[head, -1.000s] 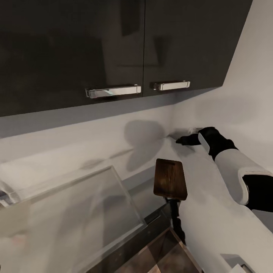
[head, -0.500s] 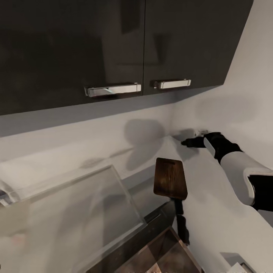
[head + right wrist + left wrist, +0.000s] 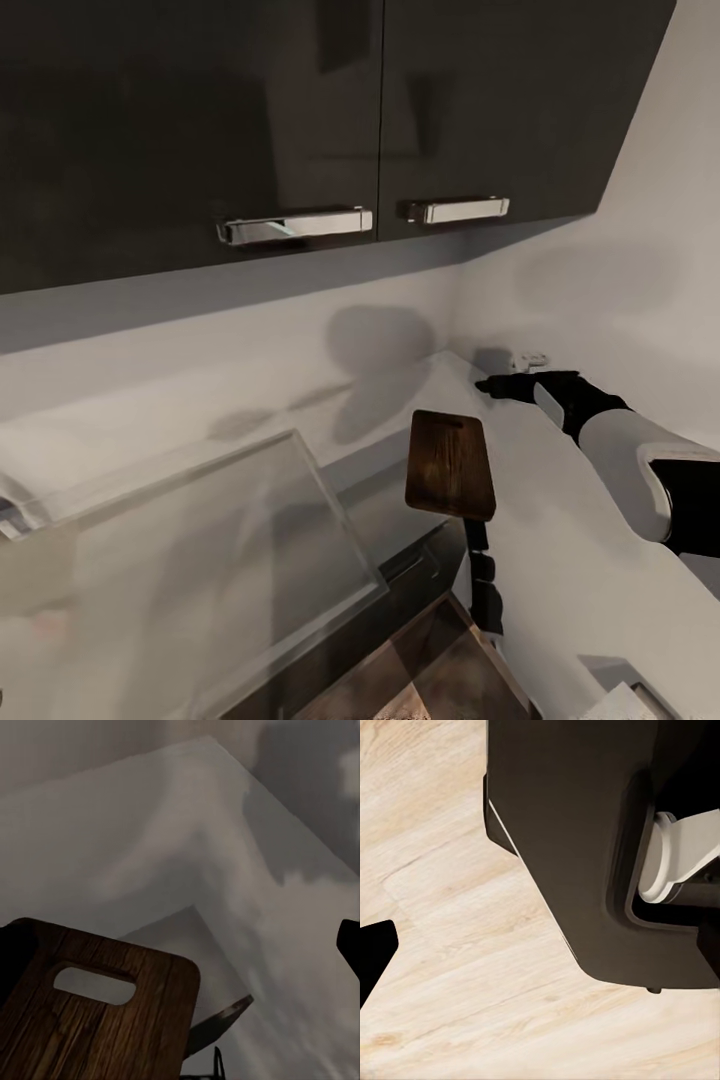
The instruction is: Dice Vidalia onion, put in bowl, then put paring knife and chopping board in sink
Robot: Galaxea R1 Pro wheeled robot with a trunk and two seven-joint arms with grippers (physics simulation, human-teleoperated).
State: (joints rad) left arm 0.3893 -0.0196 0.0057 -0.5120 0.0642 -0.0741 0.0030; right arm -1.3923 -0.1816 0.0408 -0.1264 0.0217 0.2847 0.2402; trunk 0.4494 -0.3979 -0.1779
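— Where's the chopping board [image 3: 450,465]?

— In the head view it sits at the edge of the pale grey countertop [image 3: 560,580], slotted end toward the back wall [image 3: 200,370]. The right wrist view shows it close up [image 3: 97,1020]: dark wood grain, rounded corners, the slot cut through near one end. A grey flat piece [image 3: 217,1016] pokes out from beneath it.

— Is the board lying flat or being held?

— I cannot tell. A slim dark shape [image 3: 480,575] runs down from its near end, and I can't make out what that is.

— And the right gripper [image 3: 505,385]?

— It is beyond the board and apart from it, stretched toward the corner where the two walls meet, close to a small white fitting [image 3: 528,357] on the wall. Its fingers read as one dark mass, so clenched or released — I cannot tell from the head view. In the wrist view two dark fingertips cut in, one at each side edge, wide apart, so it is open.

— The left gripper [image 3: 373,954]?

— Two black tips, one at each side border of the picture, over pale wooden flooring [image 3: 472,1020], next to a large dark part of the robot [image 3: 585,847]. It is open too.

— What surrounds the board?

— Beside it, toward the robot's left, is a pale glassy rectangular shape [image 3: 200,560]. Above hang glossy dark wall cabinets [image 3: 180,120] with two chrome bar handles [image 3: 295,226]. Below the counter edge there is brown patterned floor [image 3: 440,670].
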